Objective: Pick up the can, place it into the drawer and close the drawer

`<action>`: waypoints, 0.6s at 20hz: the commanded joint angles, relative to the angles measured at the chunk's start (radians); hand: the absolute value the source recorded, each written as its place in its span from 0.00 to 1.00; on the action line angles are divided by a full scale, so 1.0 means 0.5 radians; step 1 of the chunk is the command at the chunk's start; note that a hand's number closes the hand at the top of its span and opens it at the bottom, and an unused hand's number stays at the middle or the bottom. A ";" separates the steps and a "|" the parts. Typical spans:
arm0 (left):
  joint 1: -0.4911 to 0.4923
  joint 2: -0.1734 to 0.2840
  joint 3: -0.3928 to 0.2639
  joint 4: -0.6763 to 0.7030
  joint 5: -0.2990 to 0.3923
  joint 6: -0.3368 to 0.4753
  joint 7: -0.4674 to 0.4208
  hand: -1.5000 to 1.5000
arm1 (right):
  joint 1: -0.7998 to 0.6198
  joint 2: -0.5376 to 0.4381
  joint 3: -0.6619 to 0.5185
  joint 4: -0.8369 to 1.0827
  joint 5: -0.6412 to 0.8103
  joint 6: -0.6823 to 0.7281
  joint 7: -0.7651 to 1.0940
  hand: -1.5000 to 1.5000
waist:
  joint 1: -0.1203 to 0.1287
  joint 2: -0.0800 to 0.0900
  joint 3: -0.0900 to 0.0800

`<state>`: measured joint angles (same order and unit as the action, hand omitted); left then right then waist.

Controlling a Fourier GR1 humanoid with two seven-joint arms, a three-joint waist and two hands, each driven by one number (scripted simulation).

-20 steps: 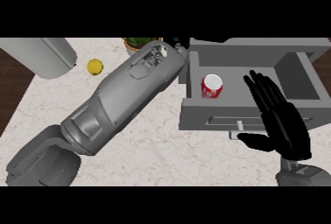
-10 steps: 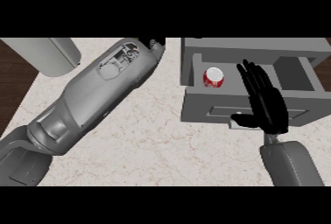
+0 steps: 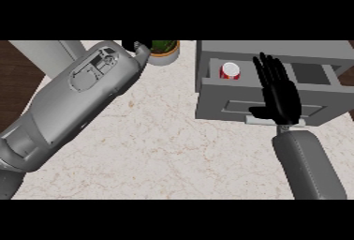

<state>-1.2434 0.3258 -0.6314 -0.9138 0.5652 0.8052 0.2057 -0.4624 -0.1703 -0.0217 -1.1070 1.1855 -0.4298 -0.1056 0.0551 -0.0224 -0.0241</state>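
Head view: can (image 3: 229, 71) left of right hand (image 3: 278, 95)

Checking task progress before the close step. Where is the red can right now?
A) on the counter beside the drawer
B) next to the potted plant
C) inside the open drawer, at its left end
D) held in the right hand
C: the red can stands upright inside the open drawer, at its left end, while the right hand is flat, fingers straight, over the drawer front.

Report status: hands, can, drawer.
Right hand open, flat over drawer front. Left hand mostly hidden near potted plant. Can inside open drawer. Nothing blocking.
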 commanded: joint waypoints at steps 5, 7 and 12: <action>0.224 0.193 0.010 -0.292 -0.026 -0.033 0.074 0.00 | -0.321 0.062 -0.169 0.624 0.026 -0.333 -0.003 0.00 | 0.053 0.069 0.052; 0.312 0.188 -0.004 -0.344 -0.021 -0.062 0.075 0.00 | -0.472 0.072 -0.189 0.718 0.038 -0.313 0.029 0.00 | 0.044 0.071 0.050; 0.471 0.299 0.018 -0.531 -0.069 -0.024 0.082 0.00 | -0.662 0.032 -0.296 1.057 0.053 -0.536 -0.009 0.00 | 0.051 0.072 0.051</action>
<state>-1.0919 0.4421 -0.6316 -1.1097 0.5389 0.7915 0.2652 -0.7295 -0.1718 -0.1370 -0.7129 1.2193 -0.6345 -0.1080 0.0715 -0.0017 -0.0117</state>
